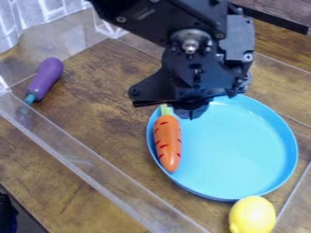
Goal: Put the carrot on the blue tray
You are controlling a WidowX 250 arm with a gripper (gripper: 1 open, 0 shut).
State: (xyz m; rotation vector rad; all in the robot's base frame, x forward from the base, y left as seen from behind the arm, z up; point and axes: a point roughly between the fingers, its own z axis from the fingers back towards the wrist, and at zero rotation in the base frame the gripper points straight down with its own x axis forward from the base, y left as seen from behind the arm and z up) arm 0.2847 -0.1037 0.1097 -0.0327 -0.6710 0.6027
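The orange carrot (166, 143) with dark stripes lies on the left part of the blue tray (249, 153), along its rim, with its green top (166, 114) pointing toward the gripper. My black gripper (188, 106) hangs just above the carrot's leafy end, at the tray's far left edge. Its fingers look shut and nothing is held between them. The carrot rests free on the tray.
A purple eggplant (45, 78) lies at the left on the wooden table. A yellow lemon (253, 216) sits at the front, touching the tray's near rim. A clear plastic wall (73, 150) runs along the front left and the back.
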